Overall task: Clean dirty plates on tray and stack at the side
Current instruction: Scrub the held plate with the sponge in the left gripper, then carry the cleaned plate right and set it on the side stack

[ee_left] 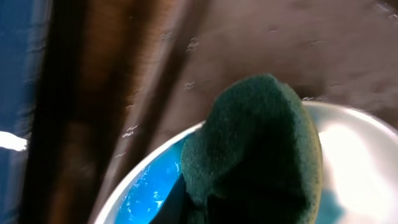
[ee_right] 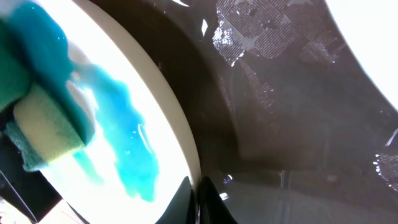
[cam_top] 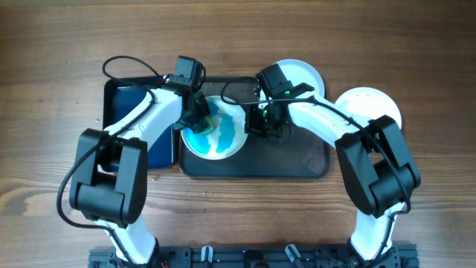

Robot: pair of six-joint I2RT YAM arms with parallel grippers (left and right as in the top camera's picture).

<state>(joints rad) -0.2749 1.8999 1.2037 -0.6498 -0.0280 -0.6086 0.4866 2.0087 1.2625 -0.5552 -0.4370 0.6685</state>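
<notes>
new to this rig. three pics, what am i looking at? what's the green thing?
Two robot arms sit at a wooden table. The overhead picture looks straight down; the other two come from cameras on each wrist.

A dark tray carries a white plate smeared blue. The left tool presses a green sponge onto that plate; the right wrist view shows the sponge's yellow underside. The right tool sits at the plate's right rim, seemingly steadying it; its grip is not clearly visible.

Two more white plates lie at the right. A blue tray with a dark edge sits left.

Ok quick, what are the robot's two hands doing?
Left gripper: shut on the sponge, on the dirty plate.
Right gripper: at the plate's rim; cannot tell.
</notes>
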